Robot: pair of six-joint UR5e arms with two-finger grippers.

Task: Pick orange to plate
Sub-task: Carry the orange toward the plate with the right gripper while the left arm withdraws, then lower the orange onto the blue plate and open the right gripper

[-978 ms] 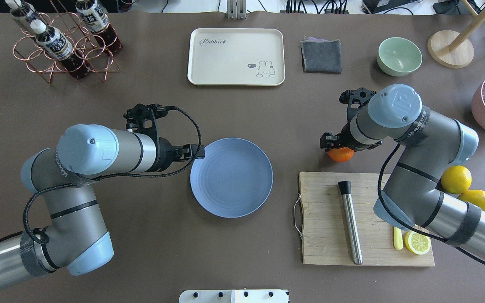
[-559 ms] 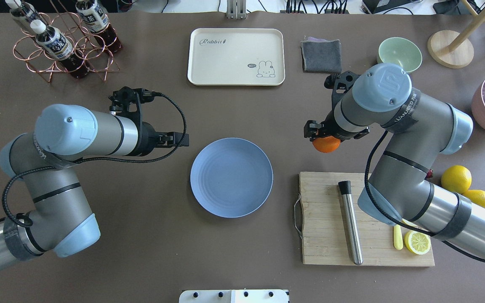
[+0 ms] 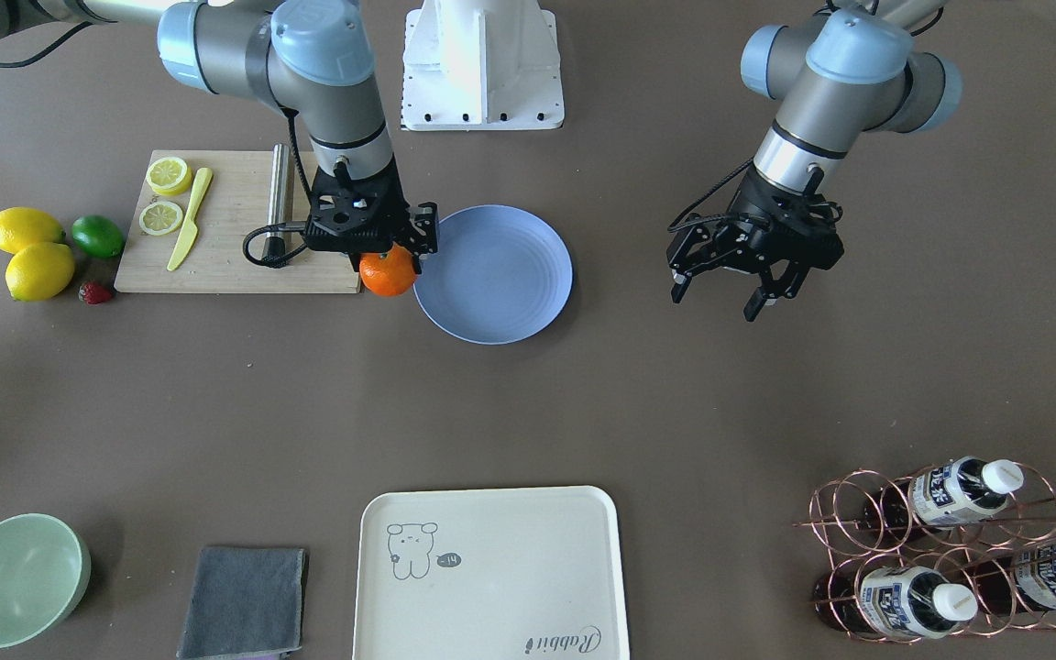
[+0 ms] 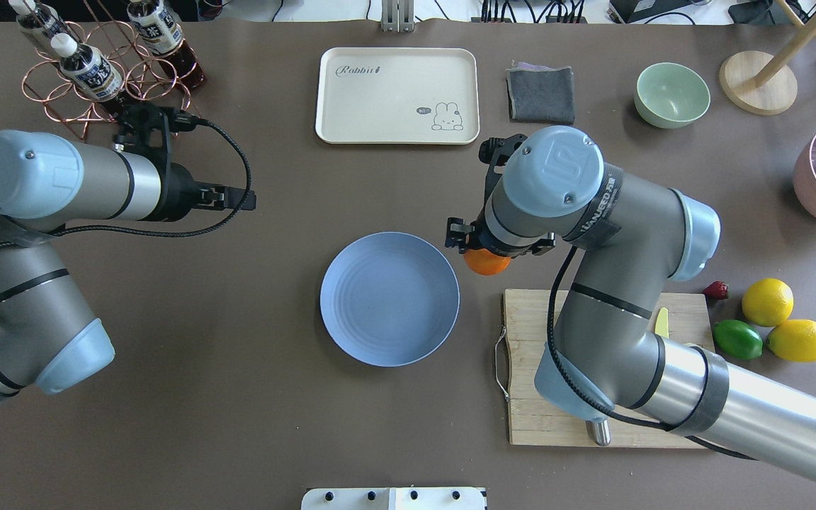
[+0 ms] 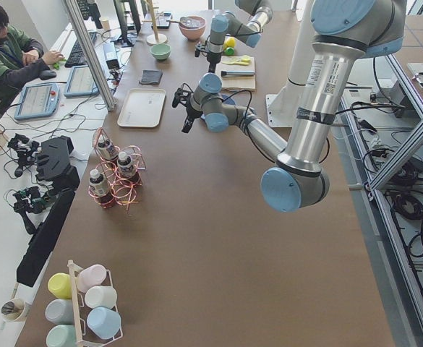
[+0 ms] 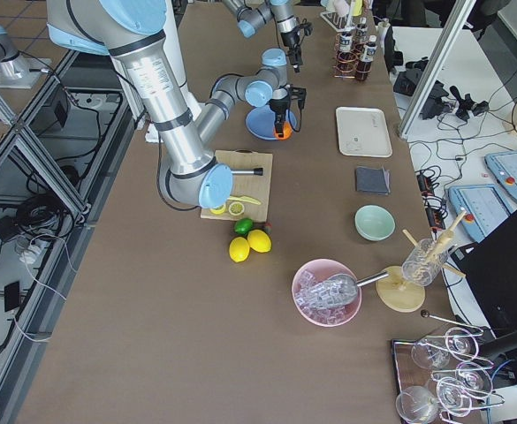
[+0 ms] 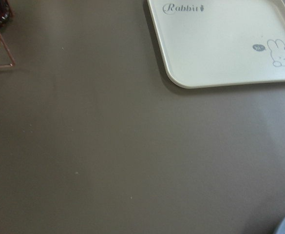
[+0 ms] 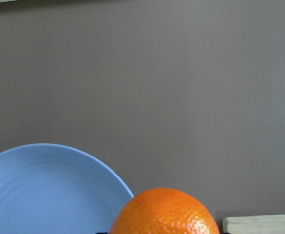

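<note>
My right gripper point(image 3: 389, 258) is shut on the orange point(image 3: 388, 273), a small bright fruit held just above the table. The orange point(image 4: 487, 263) hangs right beside the plate's rim, on its right in the overhead view. The blue-grey plate point(image 4: 389, 299) lies bare in the middle of the table. In the right wrist view the orange point(image 8: 164, 214) fills the bottom edge with the plate point(image 8: 45, 190) to its left. My left gripper point(image 3: 716, 304) is open and holds nothing, well away from the plate point(image 3: 500, 275), towards the bottle rack.
A wooden cutting board point(image 3: 225, 266) with a metal muddler point(image 3: 278, 192), lemon slices and a yellow knife lies near the right arm. Two lemons point(image 3: 26, 229), a lime point(image 3: 97, 236) and a strawberry lie beyond it. Cream tray point(image 3: 491, 568), green bowl point(image 3: 15, 577), grey cloth point(image 3: 244, 600), bottle rack point(image 3: 940, 550) line the far side.
My right arm has carried the orange leftward to the plate's rim. My left arm has drawn back from the plate towards the bottle rack.
</note>
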